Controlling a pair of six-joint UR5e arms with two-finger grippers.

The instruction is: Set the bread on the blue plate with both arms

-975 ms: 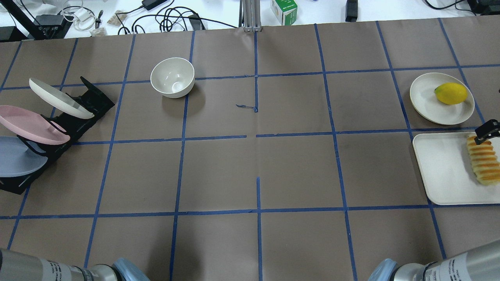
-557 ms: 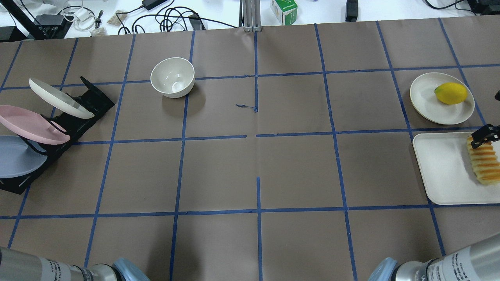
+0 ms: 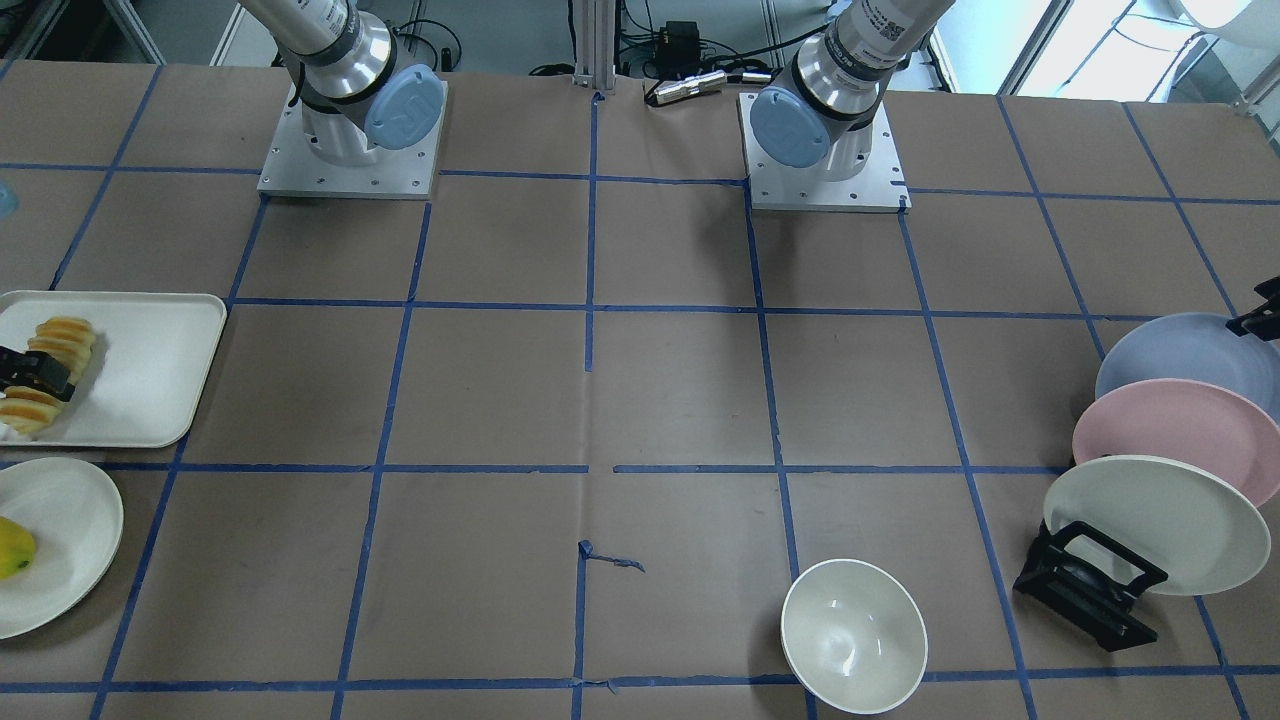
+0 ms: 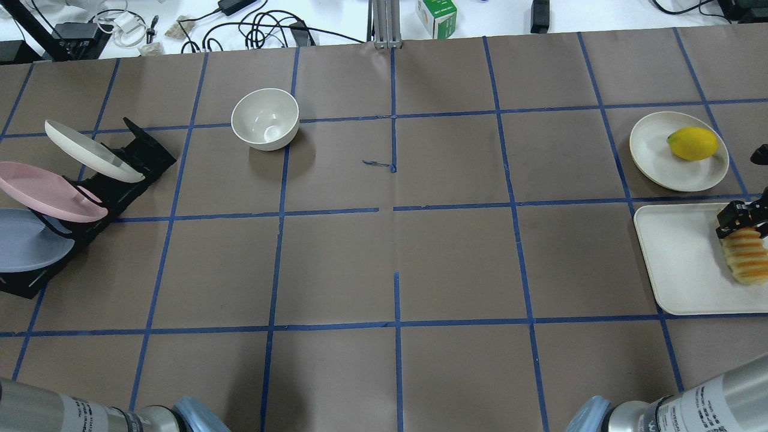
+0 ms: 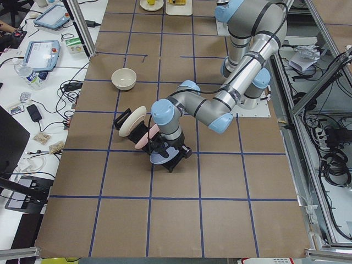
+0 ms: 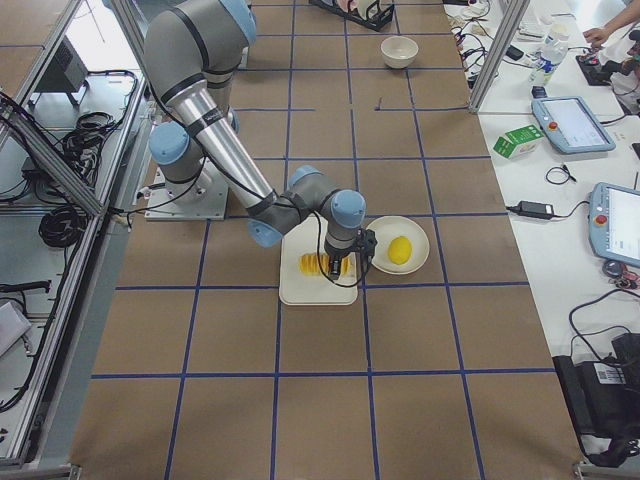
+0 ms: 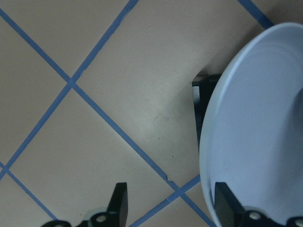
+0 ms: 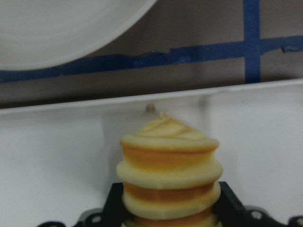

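The right end effector (image 8: 166,208), at the frame's bottom, straddles the ridged yellow-orange toy bread loaf (image 8: 168,170); whether it grips, I cannot tell. An off-centre pinch might tip it. The open left end effector (image 7: 170,208) brackets the pale lavender-blue plastic plate's (image 7: 255,132) rim at lower right and could jam it.

A brown paper-covered table (image 4: 456,264) fills the views, marked into squares by blue tape lines (image 4: 396,327); beyond its far edge a white bench (image 4: 336,18) carries black cables (image 4: 264,27), a green and white carton (image 4: 436,16) and a power adapter (image 4: 235,6); an aluminium post (image 4: 384,24) rises at the table's far middle; along the side bench lie two blue-rimmed tablets (image 6: 575,125) and a water bottle (image 5: 26,74); aluminium framing (image 5: 324,55) borders the robot's side; daylight brightens a corner of the front-facing view (image 3: 1100,40).
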